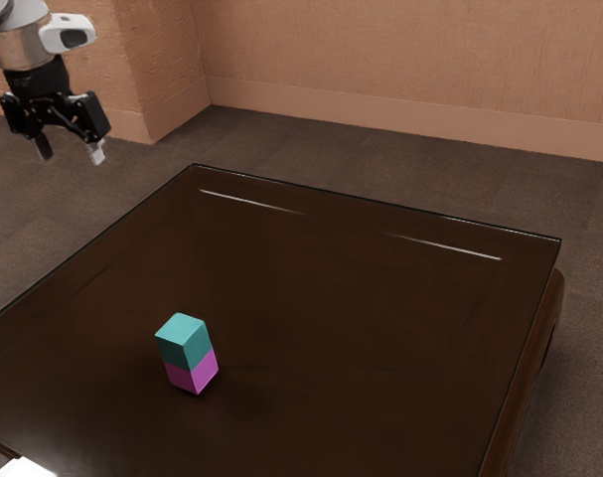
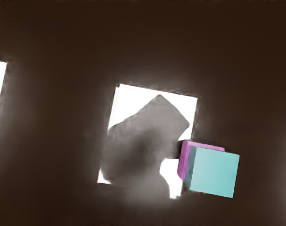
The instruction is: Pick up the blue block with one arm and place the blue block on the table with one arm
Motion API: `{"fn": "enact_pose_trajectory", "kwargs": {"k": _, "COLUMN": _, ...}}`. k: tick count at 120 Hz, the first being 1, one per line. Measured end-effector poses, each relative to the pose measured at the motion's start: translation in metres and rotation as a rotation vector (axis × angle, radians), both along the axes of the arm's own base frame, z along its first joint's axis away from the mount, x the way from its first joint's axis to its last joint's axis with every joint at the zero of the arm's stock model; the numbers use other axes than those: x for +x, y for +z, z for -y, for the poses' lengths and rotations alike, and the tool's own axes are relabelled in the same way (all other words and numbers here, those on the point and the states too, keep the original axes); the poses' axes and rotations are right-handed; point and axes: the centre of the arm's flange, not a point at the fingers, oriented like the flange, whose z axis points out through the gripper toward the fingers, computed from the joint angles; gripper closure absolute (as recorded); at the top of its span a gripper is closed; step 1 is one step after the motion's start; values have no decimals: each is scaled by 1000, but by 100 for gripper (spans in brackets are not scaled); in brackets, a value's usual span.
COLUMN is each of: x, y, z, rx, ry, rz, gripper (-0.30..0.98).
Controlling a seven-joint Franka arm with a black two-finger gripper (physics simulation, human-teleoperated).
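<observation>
High at the exterior view's upper left, the black gripper (image 1: pixel 70 154) hangs well above table height, its two fingers spread apart with nothing between them. The blue block (image 1: pixel 185 341), teal in colour, rests on top of a magenta block (image 1: pixel 193 374) on the dark table (image 1: pixel 331 328). In the wrist view the blue block (image 2: pixel 213 173) is seen from above, and the magenta block (image 2: pixel 204 145) peeks out from beneath it. Both blocks are some distance from the gripper.
Bright reflections lie on the glossy tabletop (image 2: pixel 53 141), one with a dark shape in it. A white bright patch (image 1: pixel 23 468) is at the exterior view's lower left corner. Walls stand behind the table.
</observation>
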Motion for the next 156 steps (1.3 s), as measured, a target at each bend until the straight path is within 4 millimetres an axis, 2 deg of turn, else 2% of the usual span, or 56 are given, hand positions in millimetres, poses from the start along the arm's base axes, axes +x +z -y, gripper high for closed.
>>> {"fn": "enact_pose_trajectory", "kwargs": {"k": 16, "x": -2, "y": 0, "z": -5, "rx": 6, "ry": 32, "rz": 7, "gripper": 0}}
{"fn": "enact_pose_trajectory", "kwargs": {"k": 23, "x": 12, "y": -19, "z": -6, "rx": 7, "ry": 40, "rz": -26, "gripper": 0}}
{"fn": "enact_pose_trajectory", "kwargs": {"k": 33, "x": 54, "y": -76, "z": 4, "rx": 14, "ry": 31, "rz": -97, "gripper": 0}}
{"fn": "enact_pose_trajectory", "kwargs": {"k": 41, "x": 74, "y": -123, "z": 12, "rx": 14, "ry": 25, "rz": -115, "gripper": 0}}
{"fn": "enact_pose_trajectory", "kwargs": {"k": 46, "x": 80, "y": -154, "z": 18, "rx": 0, "ry": 26, "rz": -116, "gripper": 0}}
{"fn": "enact_pose_trajectory", "kwargs": {"k": 60, "x": 98, "y": -218, "z": 31, "rx": -32, "ry": 40, "rz": -84, "gripper": 0}}
{"fn": "enact_pose_trajectory", "kwargs": {"k": 74, "x": 104, "y": -261, "z": 28, "rx": -58, "ry": 83, "rz": -57, "gripper": 0}}
{"fn": "enact_pose_trajectory", "kwargs": {"k": 81, "x": 93, "y": -272, "z": 33, "rx": -68, "ry": 90, "rz": -37, "gripper": 0}}
{"fn": "enact_pose_trajectory", "kwargs": {"k": 87, "x": 84, "y": -275, "z": 42, "rx": -74, "ry": 86, "rz": -13, "gripper": 0}}
{"fn": "enact_pose_trajectory", "kwargs": {"k": 109, "x": 50, "y": -266, "z": 72, "rx": -93, "ry": 63, "rz": 54, "gripper": 0}}
{"fn": "enact_pose_trajectory", "kwargs": {"k": 130, "x": 24, "y": -275, "z": 70, "rx": -99, "ry": 88, "rz": 52, "gripper": 0}}
{"fn": "enact_pose_trajectory", "kwargs": {"k": 156, "x": 17, "y": -292, "z": 84, "rx": -100, "ry": 78, "rz": 14, "gripper": 0}}
